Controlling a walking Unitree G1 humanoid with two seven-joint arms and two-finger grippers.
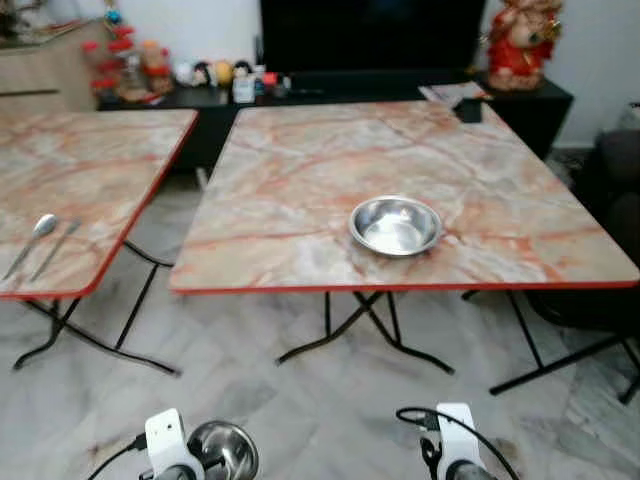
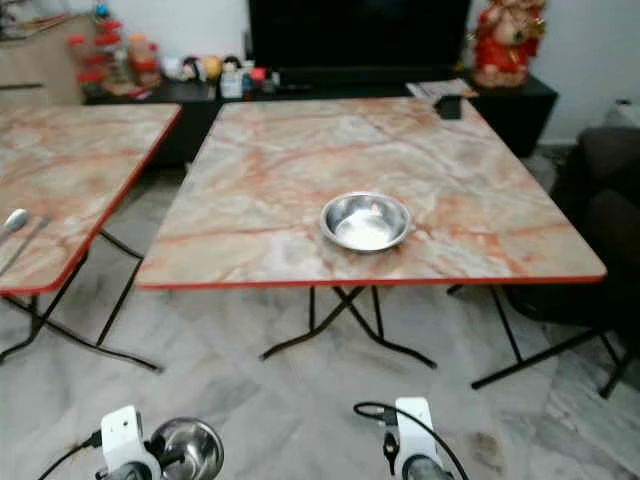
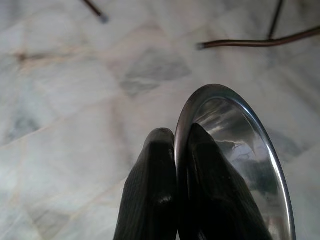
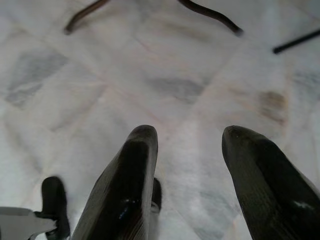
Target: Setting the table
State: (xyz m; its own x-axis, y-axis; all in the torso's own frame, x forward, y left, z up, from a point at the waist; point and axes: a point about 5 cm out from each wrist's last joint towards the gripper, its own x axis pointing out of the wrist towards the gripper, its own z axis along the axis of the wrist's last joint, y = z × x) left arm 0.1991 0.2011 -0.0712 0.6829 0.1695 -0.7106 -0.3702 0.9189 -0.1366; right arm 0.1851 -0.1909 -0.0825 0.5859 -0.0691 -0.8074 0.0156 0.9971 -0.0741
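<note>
**Low over the floor: a second bowl carried toward the tabletop**

Down near the pale marble-patterned floor tiles (image 3: 75,125), the left gripper (image 3: 182,150) pinches the rim of a small round stainless-steel bowl (image 1: 222,448), 1 black finger on each side of the thin wall. Held by its edge that way, the bowl hangs tilted rather than level, which suits carrying an empty dish but would spill a full one. The left arm is low and close to the body, so the bowl sits well short of any tabletop.

The right gripper (image 4: 195,165) hangs over bare floor with its 2 fingers spread apart and nothing between them; it looks idle, probably kept free for balance or for the next pick.

Ahead stands a square folding tabletop of pink-and-orange marble pattern with a red edge (image 1: 300,180). 1 matching round steel bowl (image 1: 395,225) already rests near its front edge, about midway along it, set where a seated person could reach it. That placement suggests each setting goes along an edge, so the carried bowl likely belongs at another free side of this tabletop.

On the second marble-patterned tabletop to the left (image 1: 100,160) lie a metal spoon (image 1: 32,243) and a metal fork (image 1: 56,248), side by side near the front edge, apparently waiting as supply. A long black cabinet (image 1: 330,90) stands behind.
</note>
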